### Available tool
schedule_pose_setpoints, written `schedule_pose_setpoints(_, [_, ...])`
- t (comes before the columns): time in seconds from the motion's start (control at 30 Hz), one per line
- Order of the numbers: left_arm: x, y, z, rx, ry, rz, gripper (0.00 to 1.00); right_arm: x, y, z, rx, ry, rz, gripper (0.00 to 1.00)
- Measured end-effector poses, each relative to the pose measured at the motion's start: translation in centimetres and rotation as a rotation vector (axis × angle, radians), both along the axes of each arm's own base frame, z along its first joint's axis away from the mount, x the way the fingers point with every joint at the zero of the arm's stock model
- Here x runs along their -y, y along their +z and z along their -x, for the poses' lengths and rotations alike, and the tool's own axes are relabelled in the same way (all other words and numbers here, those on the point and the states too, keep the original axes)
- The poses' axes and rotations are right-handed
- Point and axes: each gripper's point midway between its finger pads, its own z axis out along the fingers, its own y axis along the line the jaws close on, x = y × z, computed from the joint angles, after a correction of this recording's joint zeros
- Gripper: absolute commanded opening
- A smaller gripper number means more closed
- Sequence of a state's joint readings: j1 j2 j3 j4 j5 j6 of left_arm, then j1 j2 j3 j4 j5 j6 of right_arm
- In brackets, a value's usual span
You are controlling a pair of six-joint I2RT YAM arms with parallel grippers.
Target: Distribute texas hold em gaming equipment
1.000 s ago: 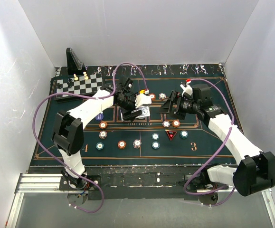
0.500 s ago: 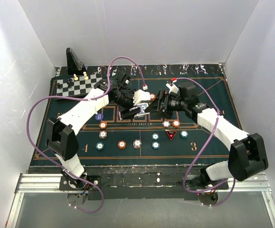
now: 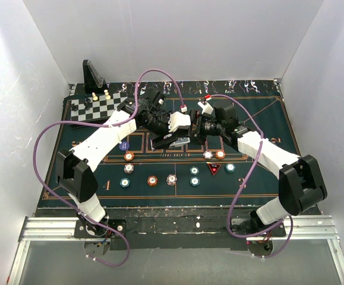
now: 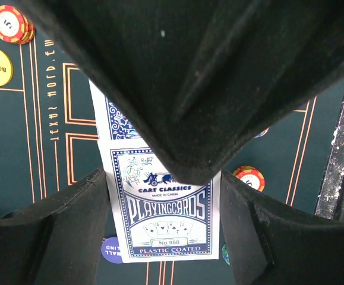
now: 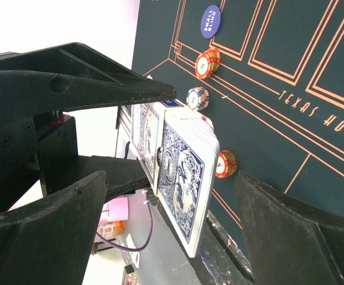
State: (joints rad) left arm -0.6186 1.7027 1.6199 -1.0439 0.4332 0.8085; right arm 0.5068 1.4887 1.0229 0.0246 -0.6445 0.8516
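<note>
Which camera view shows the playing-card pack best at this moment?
Right wrist: the card pack sits mid-frame, blue back and stacked card edges clear. Left wrist shows only its printed front, the upper part blocked by a black shape. The top view shows it small and partly covered.

Blue patterned cards [image 5: 185, 178], green mat [image 5: 338, 155]

Bright even overhead light, soft shadows, near left end effector [image 4: 161, 178] dark and blurred

Left claw [image 3: 172, 141], right claw [image 3: 195, 133] close beside it, poker chips [image 3: 152, 179] on green mat [image 3: 261, 172]
</note>
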Motion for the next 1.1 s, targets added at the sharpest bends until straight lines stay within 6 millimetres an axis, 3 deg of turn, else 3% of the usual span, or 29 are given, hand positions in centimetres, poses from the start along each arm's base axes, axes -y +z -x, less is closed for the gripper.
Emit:
schedule_pose_setpoints(0.23, [0.2, 0.5, 0.0, 0.005, 0.002, 0.007, 0.21, -1.2, 0.2, -0.1, -0.006, 0.014, -0.041, 0.77])
schedule_pose_setpoints(0.57, [0.6, 1.6, -0.1, 0.01, 0.014, 0.023, 0.21, -1.9, 0.4, -0.2, -0.03, 0.016, -0.1, 0.26])
schedule_pose_setpoints(0.6, [0.5, 1.6, 0.0, 0.009, 0.017, 0.022, 0.25, -1.9, 0.4, -0.2, -0.037, 0.013, -0.107, 0.24])
schedule_pose_setpoints(0.63, [0.5, 1.6, 0.0, 0.006, 0.019, 0.019, 0.37, -2.0, 0.4, -0.1, -0.041, 0.015, -0.114, 0.21])
schedule_pose_setpoints(0.73, [0.4, 1.7, 0.2, -0.002, 0.026, 0.018, 0.98, -1.9, 0.5, 0.1, -0.056, 0.01, -0.131, 0.16])
schedule_pose_setpoints(0.93, [0.9, 3.2, 0.2, 0.008, 0.044, 0.057, 0.98, -1.8, 0.2, 1.0, -0.076, 0.023, -0.143, 0.14])
schedule_pose_setpoints(1.1, [0.6, 5.5, 1.7, 0.052, 0.025, 0.131, 0.98, -1.7, 0.8, 1.5, -0.083, 0.027, -0.171, 0.14])
